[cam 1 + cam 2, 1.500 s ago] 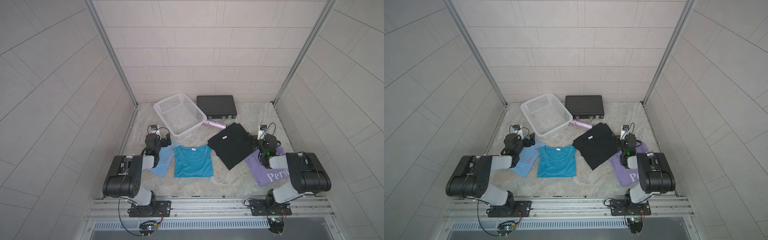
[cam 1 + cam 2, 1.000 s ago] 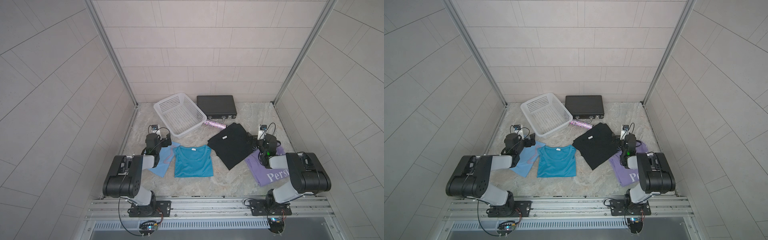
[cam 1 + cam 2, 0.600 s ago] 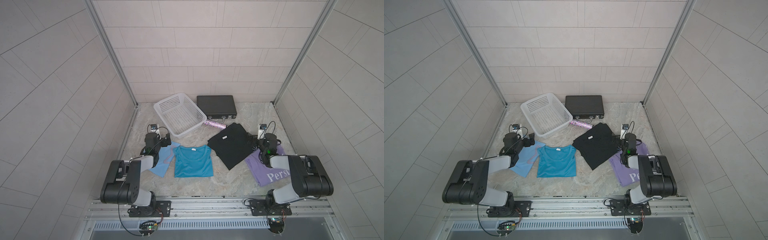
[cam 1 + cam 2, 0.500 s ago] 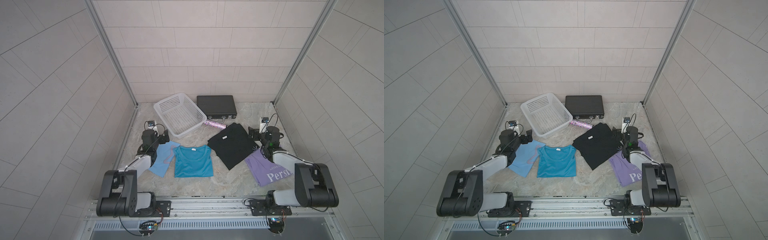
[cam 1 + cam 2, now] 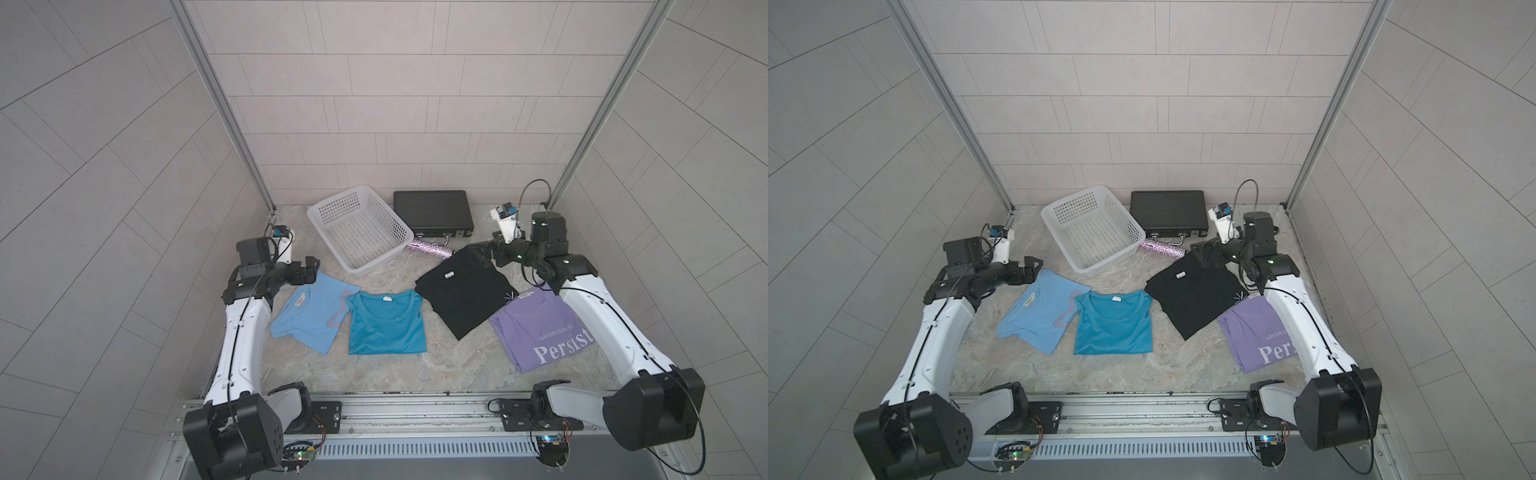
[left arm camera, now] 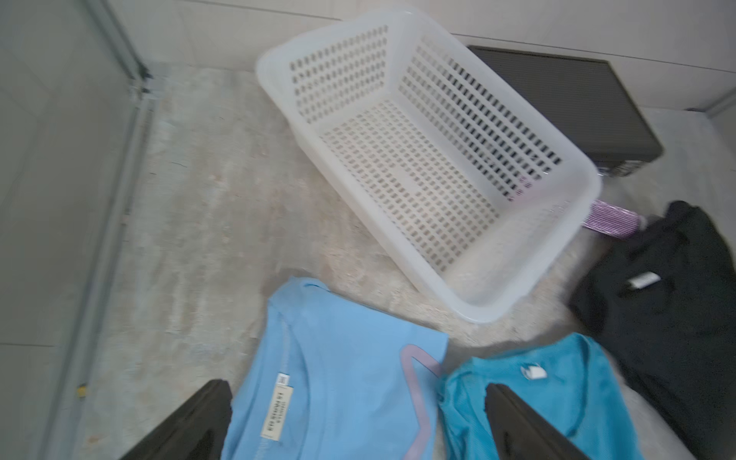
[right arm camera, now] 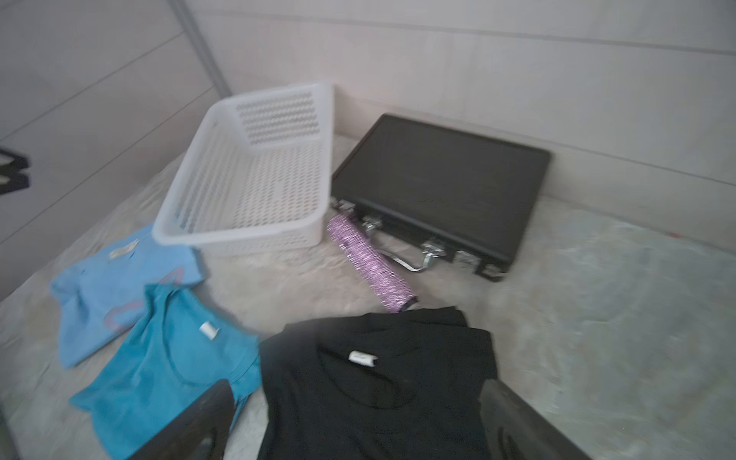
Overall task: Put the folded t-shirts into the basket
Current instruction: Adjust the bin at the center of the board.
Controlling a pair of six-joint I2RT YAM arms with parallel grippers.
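Note:
Four folded t-shirts lie in a row on the marbled table: light blue (image 5: 309,316), teal (image 5: 386,324), black (image 5: 465,291) and lavender "Persist" (image 5: 540,328). The white perforated basket (image 5: 388,218) stands empty behind them, at an angle. My left gripper (image 5: 311,270) hovers open above the far edge of the light blue tee; in the left wrist view its gripper (image 6: 356,402) spans that tee's collar (image 6: 318,382). My right gripper (image 5: 484,253) hangs open over the black tee's far corner; in the right wrist view the gripper (image 7: 356,398) frames the black collar (image 7: 370,370).
A flat black briefcase (image 5: 432,212) lies against the back wall, right of the basket. A purple glittery roller (image 5: 430,250) rests between briefcase, basket and black tee. Tiled walls close in both sides, and a metal rail (image 5: 415,409) runs along the front.
Both arms have stretched out from their folded pose, and the grippers have risen and moved toward the back. The lavender tee now shows more fully. Both grippers stay open.

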